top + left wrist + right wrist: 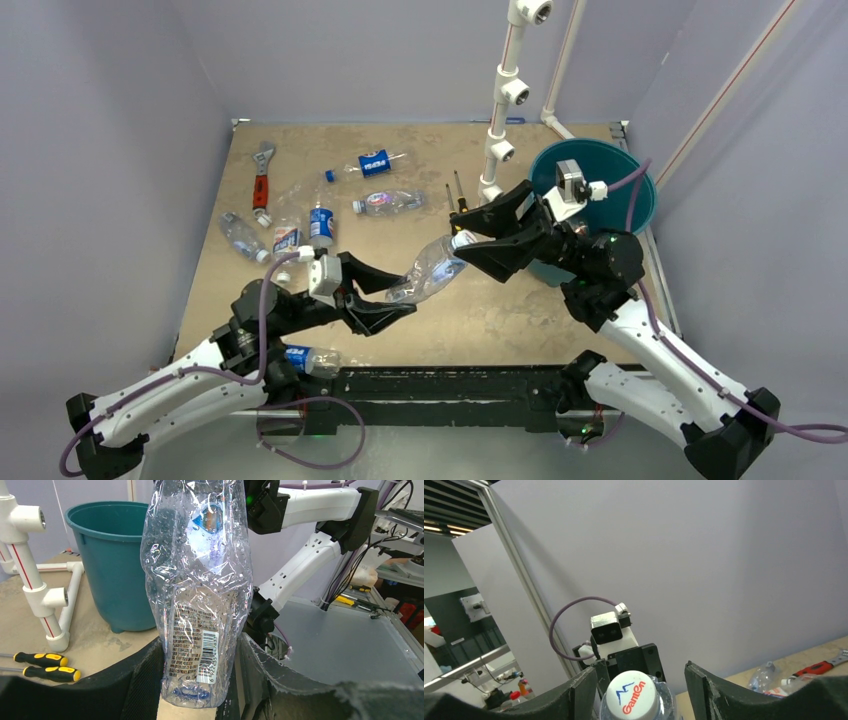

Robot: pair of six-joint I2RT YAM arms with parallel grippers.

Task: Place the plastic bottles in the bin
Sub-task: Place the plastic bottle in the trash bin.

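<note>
A crumpled clear plastic bottle [430,268] hangs in the air between my two arms, tilted. My left gripper [403,296] is shut on its lower end; in the left wrist view the bottle [197,590] stands between both black fingers [142,675], which press its sides. Its white cap [632,697] sits between the jaws of my right gripper [458,236], which stand open with a gap on each side of the cap. The teal bin [640,195] stands at the back right, just behind the right wrist, and shows again [110,565] beyond the bottle. Several other bottles [388,202] lie at the back left.
A red-handled wrench [262,178] lies at the far left. Two screwdrivers [455,195] lie near the foot of a white pipe frame [503,100], left of the bin. One more bottle [312,359] lies by the left arm's base.
</note>
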